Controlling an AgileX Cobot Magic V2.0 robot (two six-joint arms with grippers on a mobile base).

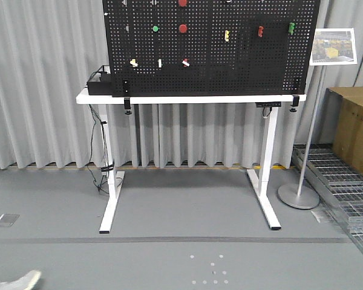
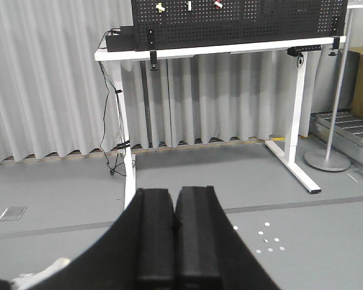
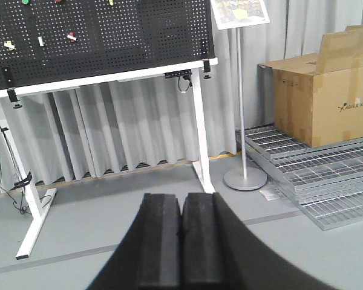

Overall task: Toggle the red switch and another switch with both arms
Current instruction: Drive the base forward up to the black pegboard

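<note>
The red switch (image 1: pixel 185 61) is a small red lever on a white base, low on the black pegboard (image 1: pixel 242 66). It also shows as the red switch (image 2: pixel 218 4) at the top edge of the left wrist view and as the red switch (image 3: pixel 71 37) in the right wrist view. To its left are a white switch (image 1: pixel 160 62) and a yellow switch (image 1: pixel 133 62). My left gripper (image 2: pixel 174 194) is shut and holds nothing, far back from the board over the floor. My right gripper (image 3: pixel 181 200) is shut too, equally far back. Neither arm shows in the front view.
The pegboard stands on a white table (image 1: pixel 97 96) with a black box (image 1: pixel 99 84) and hanging cables at its left end. A sign stand (image 1: pixel 299 194), metal grates (image 1: pixel 345 187) and a cardboard box (image 3: pixel 320 103) are to the right. Large red round buttons (image 1: pixel 183 28) sit higher on the board.
</note>
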